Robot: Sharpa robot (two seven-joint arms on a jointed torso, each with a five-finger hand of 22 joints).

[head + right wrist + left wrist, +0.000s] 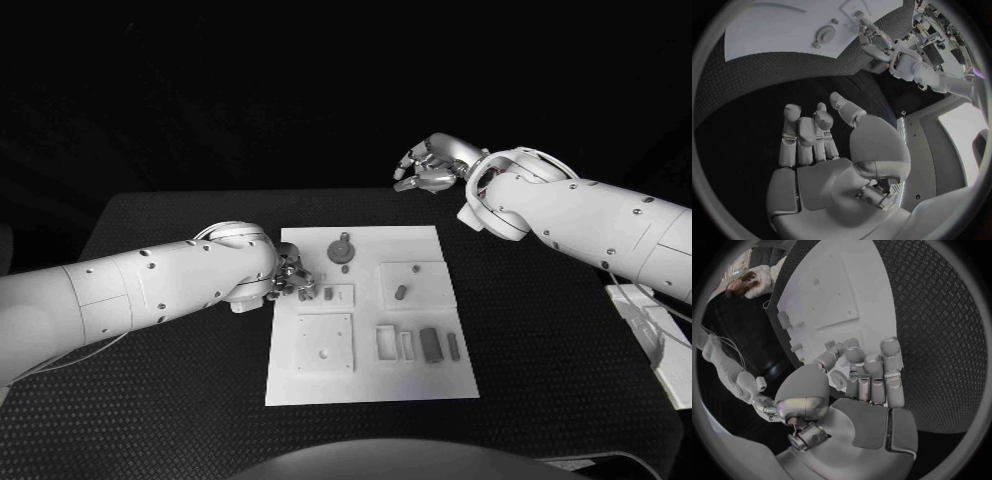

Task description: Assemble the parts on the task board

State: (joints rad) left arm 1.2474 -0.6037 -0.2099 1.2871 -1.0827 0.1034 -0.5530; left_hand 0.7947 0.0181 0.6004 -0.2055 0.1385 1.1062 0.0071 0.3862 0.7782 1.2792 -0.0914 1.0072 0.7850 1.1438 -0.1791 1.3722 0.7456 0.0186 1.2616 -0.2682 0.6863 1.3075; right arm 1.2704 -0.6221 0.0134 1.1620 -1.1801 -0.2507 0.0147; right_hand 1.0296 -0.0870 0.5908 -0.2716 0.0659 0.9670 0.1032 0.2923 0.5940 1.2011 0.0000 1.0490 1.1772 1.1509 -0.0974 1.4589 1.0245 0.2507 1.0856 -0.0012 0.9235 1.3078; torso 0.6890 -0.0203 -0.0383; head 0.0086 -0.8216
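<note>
Parts (408,342) are lying on the white task board (447,385) at the head view's centre, while the left hand (293,278) is hovering at the board's left edge and the right hand (428,168) is hanging at upper right, well apart.

Left wrist view is showing the left hand's fingers (891,371) loosely curled over the board's edge, and I cannot tell whether they are pinching a piece; the right wrist view is showing the right hand (826,165) spread and holding nothing, with the board (767,30) at its upper left. These pieces are looking small, stiff and light, so pinching them by their side faces seems best.

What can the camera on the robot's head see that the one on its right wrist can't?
Head view alone: the right hand seen from outside, raised beyond the table's far edge, and the grey parts at the task board's near end. Right wrist view alone: that hand's palm, fingers apart, holding nothing. Both: the board, its round part, and the left hand.
</note>
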